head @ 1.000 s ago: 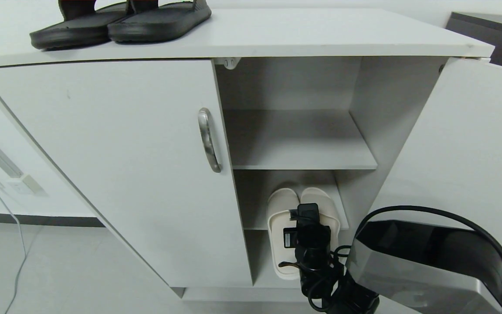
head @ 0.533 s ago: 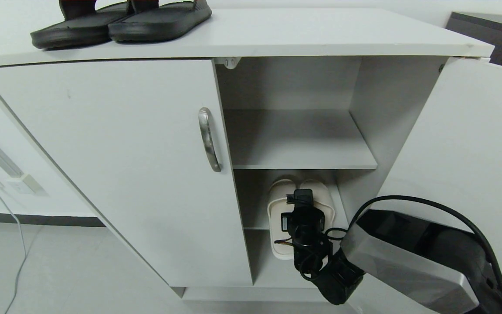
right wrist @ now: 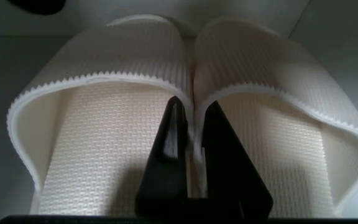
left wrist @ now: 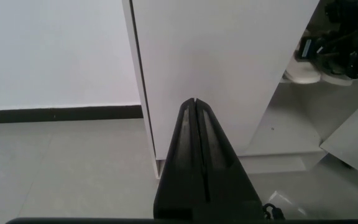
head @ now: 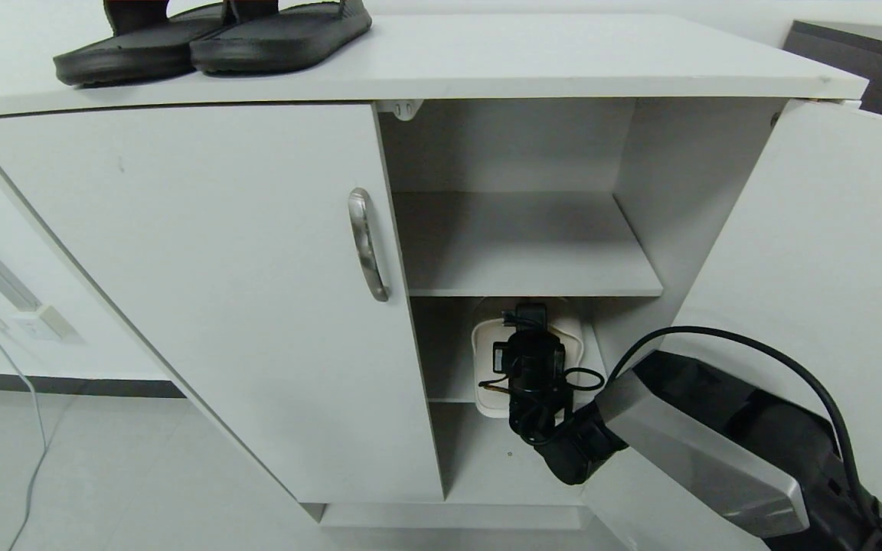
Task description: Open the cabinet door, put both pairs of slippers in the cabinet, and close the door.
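Two cream ribbed slippers, half hidden under a white shelf, sit pinched by the right gripper; left gripper clenched.

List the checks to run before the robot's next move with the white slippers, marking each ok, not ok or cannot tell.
1. Right door open: ok.
2. Right gripper shut on white slippers: ok.
3. White slippers resting on shelf: cannot tell.
4. Black slippers inside cabinet: not ok, on its top.
5. Left gripper clear of the opening: ok, by the left door.
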{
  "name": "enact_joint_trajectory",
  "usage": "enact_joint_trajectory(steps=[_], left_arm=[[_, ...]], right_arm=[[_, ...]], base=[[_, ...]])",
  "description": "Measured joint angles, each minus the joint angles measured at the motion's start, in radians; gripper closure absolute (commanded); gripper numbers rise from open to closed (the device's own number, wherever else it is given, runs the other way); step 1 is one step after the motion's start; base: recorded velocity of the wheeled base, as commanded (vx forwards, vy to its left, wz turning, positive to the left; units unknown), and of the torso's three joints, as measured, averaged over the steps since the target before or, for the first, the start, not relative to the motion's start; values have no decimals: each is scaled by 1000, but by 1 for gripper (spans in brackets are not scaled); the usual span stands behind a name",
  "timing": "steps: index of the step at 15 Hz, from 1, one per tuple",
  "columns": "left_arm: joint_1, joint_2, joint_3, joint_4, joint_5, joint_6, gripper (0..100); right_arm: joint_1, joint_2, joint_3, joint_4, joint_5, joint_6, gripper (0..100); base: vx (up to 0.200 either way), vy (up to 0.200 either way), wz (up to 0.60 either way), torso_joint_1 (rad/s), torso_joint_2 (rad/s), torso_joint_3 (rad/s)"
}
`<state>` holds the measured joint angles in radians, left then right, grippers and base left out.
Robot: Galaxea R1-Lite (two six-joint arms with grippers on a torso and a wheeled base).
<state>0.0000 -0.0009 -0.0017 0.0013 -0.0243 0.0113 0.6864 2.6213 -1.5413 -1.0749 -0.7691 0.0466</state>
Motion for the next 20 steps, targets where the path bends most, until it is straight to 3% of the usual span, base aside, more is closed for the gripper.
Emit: enact_joint_trajectory(steps=[19, 20], left_arm=[[0, 0, 0, 0, 0, 1, 100], [0, 0, 0, 0, 0, 1, 100]], right_arm=[[-36, 78, -143, 51, 12, -2, 100], [-36, 80, -144, 51, 15, -2, 0]], base=[[0, 0, 0, 0, 0, 0], [0, 0, 0, 0, 0, 0]])
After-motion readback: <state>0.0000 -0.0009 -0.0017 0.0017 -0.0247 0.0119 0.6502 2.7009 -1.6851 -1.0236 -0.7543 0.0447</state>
